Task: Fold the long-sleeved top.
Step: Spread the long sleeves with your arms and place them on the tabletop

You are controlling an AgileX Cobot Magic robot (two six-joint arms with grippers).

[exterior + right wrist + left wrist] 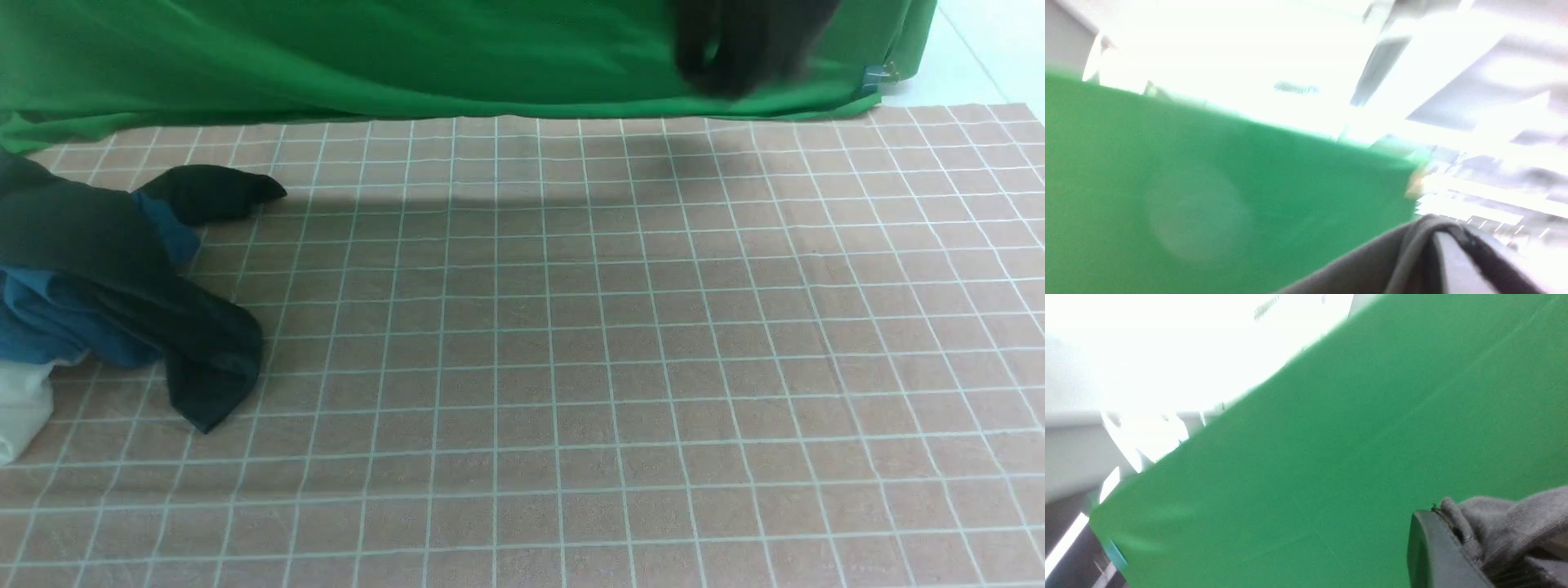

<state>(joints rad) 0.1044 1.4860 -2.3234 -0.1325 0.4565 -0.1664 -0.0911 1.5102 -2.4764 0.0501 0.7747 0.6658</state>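
Both arms are raised out of the front view. There, only a blurred black bit of the long-sleeved top [747,49] hangs down at the upper right, in front of the green backdrop and off the table. In the left wrist view my left gripper [1457,535] is shut on a bunched fold of the knit top [1515,522], which looks grey there. In the right wrist view my right gripper [1437,245] is shut with the dark cloth of the top [1372,261] draped over its finger. The rest of the top is out of view.
A table under a pink tile-patterned cloth [571,367] fills the front view. At its left edge lies a pile: a dark charcoal garment [163,302] bunched with blue cloth [49,318] and a white piece [20,408]. A green backdrop [326,57] hangs behind.
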